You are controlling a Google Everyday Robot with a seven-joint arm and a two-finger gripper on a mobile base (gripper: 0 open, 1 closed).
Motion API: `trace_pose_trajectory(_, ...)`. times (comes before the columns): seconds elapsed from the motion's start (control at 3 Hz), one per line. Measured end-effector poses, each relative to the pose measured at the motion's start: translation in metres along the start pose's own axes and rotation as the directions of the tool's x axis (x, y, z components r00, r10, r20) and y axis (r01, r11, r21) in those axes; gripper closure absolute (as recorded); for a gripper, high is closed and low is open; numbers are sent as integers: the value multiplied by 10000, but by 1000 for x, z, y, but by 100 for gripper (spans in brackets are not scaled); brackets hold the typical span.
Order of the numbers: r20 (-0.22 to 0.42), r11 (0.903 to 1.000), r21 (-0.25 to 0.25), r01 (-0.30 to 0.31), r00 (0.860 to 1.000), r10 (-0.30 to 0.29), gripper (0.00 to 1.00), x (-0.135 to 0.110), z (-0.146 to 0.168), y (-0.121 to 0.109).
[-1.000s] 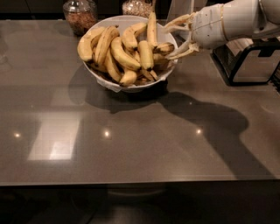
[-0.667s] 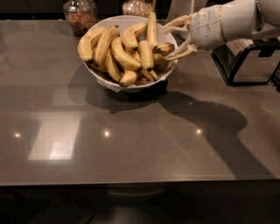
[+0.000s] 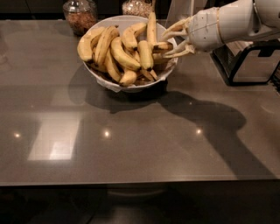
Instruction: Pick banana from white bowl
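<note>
The white bowl stands at the back middle of the dark table, heaped with several yellow bananas. A long, slim banana with dark blotches stands nearly upright at the bowl's right side. My gripper reaches in from the right, over the bowl's right rim. Its fingers are spread, one above and one below. The dark-tipped end of a banana lies between them. The slim upright banana is just left of the upper finger. I cannot tell whether the fingers touch either banana.
Two glass jars stand behind the bowl. A black-framed appliance sits at the right, under my arm. The table's front edge runs across the bottom.
</note>
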State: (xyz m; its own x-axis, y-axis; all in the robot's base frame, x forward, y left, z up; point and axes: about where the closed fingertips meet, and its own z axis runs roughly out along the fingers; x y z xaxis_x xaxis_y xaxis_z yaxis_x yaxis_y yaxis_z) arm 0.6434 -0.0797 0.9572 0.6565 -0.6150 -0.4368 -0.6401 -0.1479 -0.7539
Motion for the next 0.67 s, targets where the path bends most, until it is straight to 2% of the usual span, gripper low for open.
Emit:
trace_pose_trajectory(0.33, 19, 10000, -22, -45, 10000, 45, 100, 0, 1, 1)
trace_pose_trajectory(0.67, -138, 9997, 184, 176, 9998, -174, 100, -2, -5, -10)
